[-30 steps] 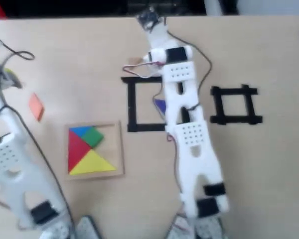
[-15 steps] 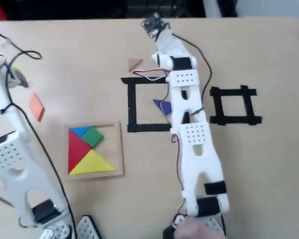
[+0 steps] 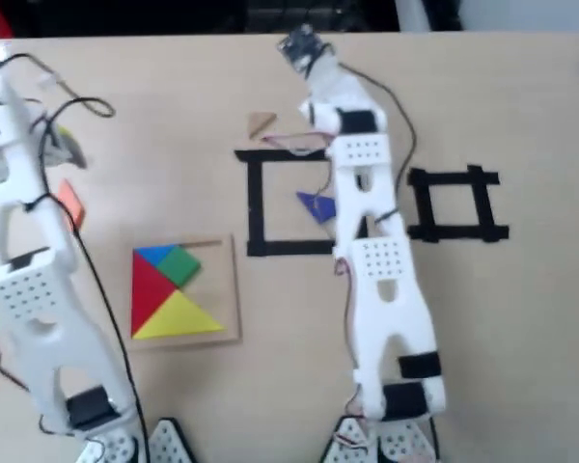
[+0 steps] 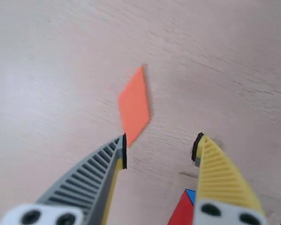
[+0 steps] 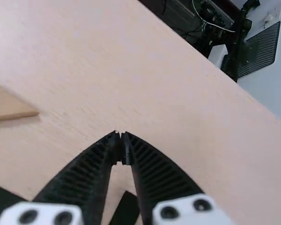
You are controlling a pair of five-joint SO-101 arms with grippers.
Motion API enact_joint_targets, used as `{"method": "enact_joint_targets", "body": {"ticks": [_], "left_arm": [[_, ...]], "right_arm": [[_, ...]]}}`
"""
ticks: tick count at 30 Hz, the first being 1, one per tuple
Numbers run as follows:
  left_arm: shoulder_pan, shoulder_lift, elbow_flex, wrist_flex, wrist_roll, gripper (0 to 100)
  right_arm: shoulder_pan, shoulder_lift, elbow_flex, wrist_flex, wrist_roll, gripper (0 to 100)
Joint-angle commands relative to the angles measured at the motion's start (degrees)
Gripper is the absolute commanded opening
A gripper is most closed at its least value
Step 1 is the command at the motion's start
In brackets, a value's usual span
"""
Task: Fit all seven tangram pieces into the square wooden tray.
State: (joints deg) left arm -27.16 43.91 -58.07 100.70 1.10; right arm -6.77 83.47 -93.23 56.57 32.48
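Observation:
The square wooden tray (image 3: 234, 289) holds blue, green, red and yellow pieces. An orange parallelogram (image 3: 69, 204) lies on the table to its upper left. My left gripper (image 4: 160, 143) hangs open above the table, and the orange parallelogram (image 4: 134, 107) lies just beyond its fingertips. In the high view the left gripper (image 3: 68, 147) is close to that piece. A purple triangle (image 3: 316, 204) sits inside a black tape square beside the right arm (image 3: 367, 260). A tan triangle (image 3: 261, 122) lies above that square. My right gripper (image 5: 120, 136) is shut and empty, with the tan triangle (image 5: 9, 108) off to its side.
A black tape square (image 3: 256, 198) marks the table's middle, and a second tape square (image 3: 455, 204) lies to its right. Cables (image 3: 77, 101) trail by the left arm. Beyond the table's far edge stand dark equipment and wires (image 5: 215, 23).
The left arm has swung in from the left edge, bringing its gripper near the orange parallelogram. The right arm shifted slightly right, uncovering the tan and purple triangles.

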Motion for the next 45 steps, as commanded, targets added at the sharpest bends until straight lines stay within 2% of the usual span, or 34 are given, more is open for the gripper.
{"method": "enact_joint_targets", "body": {"ticks": [1,5,9,13,15,18,22,37,40,45], "left_arm": [[6.5,-4.0,-0.5,-0.1,-0.7,25],[10.5,-4.0,-1.0,-0.1,-0.4,25],[10.9,-4.0,-2.4,0.1,-0.3,25],[12.4,-4.0,-2.3,0.2,-0.3,25],[12.5,-3.5,-1.9,0.2,0.8,25],[12.2,-4.0,2.6,0.2,6.7,25],[11.9,-4.0,5.2,0.2,6.3,25],[12.0,-3.4,8.9,0.0,6.2,25],[12.0,-3.4,9.9,0.0,6.2,25],[11.6,-3.9,10.0,0.0,6.2,25]], "right_arm": [[1.9,-14.0,-2.5,12.3,-3.8,1.1],[1.9,-18.1,-2.6,23.2,-4.0,1.1],[2.0,-21.3,-2.5,34.7,-4.0,1.1],[2.4,-22.5,-2.5,41.1,-4.0,1.1],[3.3,-21.9,-2.4,41.9,-4.2,1.1],[5.5,-19.6,-2.3,42.1,-7.3,1.1],[7.7,-14.5,-2.3,42.2,-9.8,1.1],[17.3,-6.0,-2.2,44.2,4.0,1.1],[21.5,-4.6,-2.3,42.8,4.6,1.1],[19.0,-4.6,-2.5,40.5,3.3,1.1]]}}
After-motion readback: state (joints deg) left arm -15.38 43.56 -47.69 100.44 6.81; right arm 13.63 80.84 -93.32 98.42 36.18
